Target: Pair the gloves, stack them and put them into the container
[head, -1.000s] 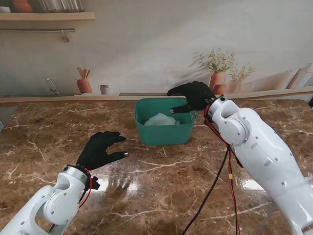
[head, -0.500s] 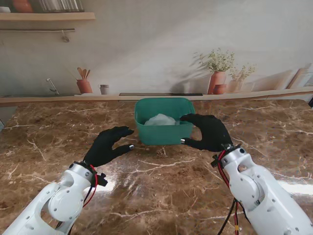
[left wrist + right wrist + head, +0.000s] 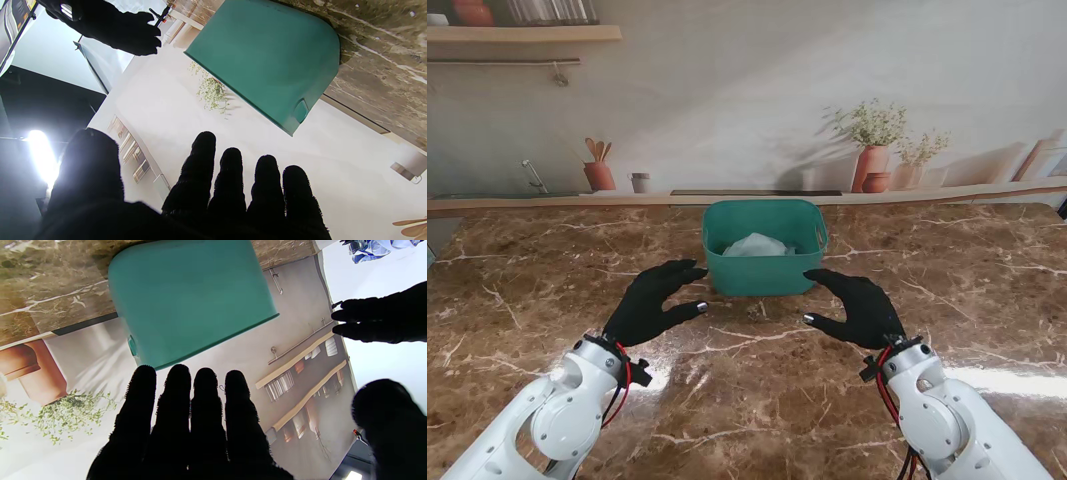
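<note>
gloves, a pale crumpled heap [image 3: 755,245], seem to lie inside the teal plastic container [image 3: 764,276], farther from me, midway between the black-gloved left hand [image 3: 655,301] and right hand [image 3: 855,306], both spread and empty.

Left robot hand [image 3: 186,200] spread empty near the green container [image 3: 267,63].

Each robot hand, left [image 3: 655,302] and right [image 3: 857,306], wears a black knit glove with silvery thumb tips; glossy white rounded arms [image 3: 557,420] carry red and black cables [image 3: 623,378] at the wrists
</note>
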`<action>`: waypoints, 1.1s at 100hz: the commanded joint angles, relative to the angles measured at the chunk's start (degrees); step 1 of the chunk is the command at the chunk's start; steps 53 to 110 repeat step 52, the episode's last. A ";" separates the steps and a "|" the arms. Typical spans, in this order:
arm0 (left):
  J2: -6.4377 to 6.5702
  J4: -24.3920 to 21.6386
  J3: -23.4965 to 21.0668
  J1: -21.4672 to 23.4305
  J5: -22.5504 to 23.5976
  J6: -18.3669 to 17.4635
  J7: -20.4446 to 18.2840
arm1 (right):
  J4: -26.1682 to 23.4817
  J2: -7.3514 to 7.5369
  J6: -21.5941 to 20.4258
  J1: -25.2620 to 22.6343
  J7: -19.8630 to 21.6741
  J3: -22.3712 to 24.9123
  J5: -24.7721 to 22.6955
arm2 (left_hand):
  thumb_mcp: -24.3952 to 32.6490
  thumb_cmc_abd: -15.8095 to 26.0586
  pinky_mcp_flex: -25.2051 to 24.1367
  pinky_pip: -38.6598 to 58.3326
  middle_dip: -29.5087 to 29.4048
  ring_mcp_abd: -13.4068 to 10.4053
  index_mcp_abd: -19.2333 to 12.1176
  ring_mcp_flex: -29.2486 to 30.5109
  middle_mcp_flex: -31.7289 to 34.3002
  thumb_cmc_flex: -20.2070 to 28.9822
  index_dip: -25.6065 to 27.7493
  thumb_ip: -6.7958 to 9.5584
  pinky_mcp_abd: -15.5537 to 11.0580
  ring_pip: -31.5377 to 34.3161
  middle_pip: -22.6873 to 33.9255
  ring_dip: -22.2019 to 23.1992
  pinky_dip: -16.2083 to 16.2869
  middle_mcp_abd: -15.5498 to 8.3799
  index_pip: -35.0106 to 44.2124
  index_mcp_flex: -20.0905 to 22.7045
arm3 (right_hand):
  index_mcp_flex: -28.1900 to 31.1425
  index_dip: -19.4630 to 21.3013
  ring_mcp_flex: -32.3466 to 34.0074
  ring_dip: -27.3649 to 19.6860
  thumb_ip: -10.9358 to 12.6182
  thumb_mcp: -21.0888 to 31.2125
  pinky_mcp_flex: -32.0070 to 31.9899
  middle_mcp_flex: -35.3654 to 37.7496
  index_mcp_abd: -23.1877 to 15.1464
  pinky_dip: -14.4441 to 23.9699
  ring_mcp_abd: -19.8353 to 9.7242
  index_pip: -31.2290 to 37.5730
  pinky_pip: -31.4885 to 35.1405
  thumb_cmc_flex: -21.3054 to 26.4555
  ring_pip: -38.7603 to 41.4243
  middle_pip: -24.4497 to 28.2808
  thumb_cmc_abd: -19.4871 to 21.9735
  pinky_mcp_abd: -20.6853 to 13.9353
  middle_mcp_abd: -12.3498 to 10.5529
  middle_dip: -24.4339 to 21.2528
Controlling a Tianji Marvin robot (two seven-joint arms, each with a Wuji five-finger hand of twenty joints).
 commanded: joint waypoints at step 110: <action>0.07 -4.19 -2.54 3.81 0.82 1.40 -0.55 | -3.01 -0.72 -0.34 -0.89 -1.05 1.24 1.05 | -0.47 2.11 0.28 -1.40 -0.97 -3.23 -0.51 -2.58 -1.31 -2.08 -0.78 1.82 -3.06 -1.95 -0.58 -0.81 -0.90 -1.36 -0.97 -2.31 | -1.16 -0.86 -1.93 -1.25 2.35 -2.30 -0.72 -1.36 -0.93 -1.80 0.14 -0.42 0.01 -0.97 -0.25 -0.42 1.79 -0.64 0.28 -1.56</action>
